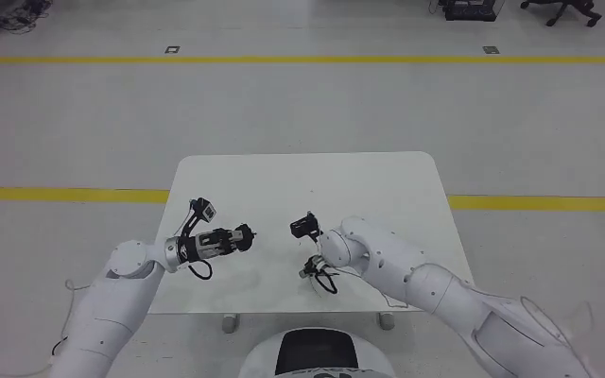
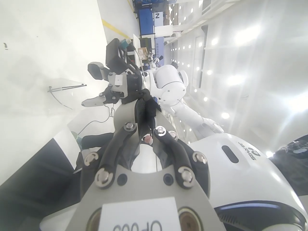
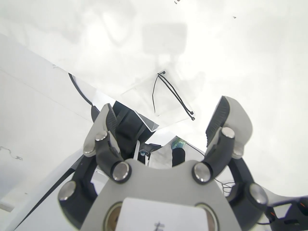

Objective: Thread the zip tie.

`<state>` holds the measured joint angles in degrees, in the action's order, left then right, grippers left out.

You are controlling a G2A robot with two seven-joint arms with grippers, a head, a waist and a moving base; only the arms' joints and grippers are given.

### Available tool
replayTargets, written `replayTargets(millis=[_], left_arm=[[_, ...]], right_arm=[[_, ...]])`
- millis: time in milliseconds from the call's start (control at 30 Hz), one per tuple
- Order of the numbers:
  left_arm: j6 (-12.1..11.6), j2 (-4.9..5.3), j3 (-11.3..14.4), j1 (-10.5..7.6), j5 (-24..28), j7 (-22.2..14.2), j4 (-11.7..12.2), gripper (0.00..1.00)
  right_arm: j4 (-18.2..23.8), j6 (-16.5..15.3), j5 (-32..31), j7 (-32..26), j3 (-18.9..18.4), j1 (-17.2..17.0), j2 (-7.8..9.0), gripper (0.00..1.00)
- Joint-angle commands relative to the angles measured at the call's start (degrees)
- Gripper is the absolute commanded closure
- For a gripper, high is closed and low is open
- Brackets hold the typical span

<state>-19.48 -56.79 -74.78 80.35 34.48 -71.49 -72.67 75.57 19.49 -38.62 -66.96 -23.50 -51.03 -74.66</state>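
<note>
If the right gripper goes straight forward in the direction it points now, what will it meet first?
Most likely the black zip ties, lying straight ahead between the open fingers of the right gripper. Nothing shows in between, though depth is unclear.

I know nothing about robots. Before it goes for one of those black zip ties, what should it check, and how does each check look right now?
1. Ties in sight: ok. Several zip ties lie on a clear sheet.
2. Is the right gripper open and empty: ok, jaws wide apart.
3. Is it lined up with the ties: looks ok; they lie ahead between its fingers, untouched.
4. Is the left gripper open: not ok, it is shut; whether it holds anything, cannot tell.
5. One tie easy to single out: cannot tell; two lie close side by side.
</note>
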Motion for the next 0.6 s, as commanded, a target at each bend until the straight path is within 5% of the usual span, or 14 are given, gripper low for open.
replayTargets(millis=[0, 233, 567], left_arm=[[0.0, 0.0, 0.0, 0.0, 0.0, 0.0, 0.0, 1.0], [0.0, 0.0, 0.0, 0.0, 0.0, 0.0, 0.0, 1.0], [0.0, 0.0, 0.0, 0.0, 0.0, 0.0, 0.0, 1.0]], right_arm=[[-0.8, 0.0, -0.3, -0.3, 0.1, 0.0, -0.72, 0.13], [-2.4, 0.0, -1.1, -0.3, 0.0, -0.4, -2.54, 0.49], [-2.8, 0.0, -3.6, -1.5, -0.5, -1.9, -3.61, 0.56]])
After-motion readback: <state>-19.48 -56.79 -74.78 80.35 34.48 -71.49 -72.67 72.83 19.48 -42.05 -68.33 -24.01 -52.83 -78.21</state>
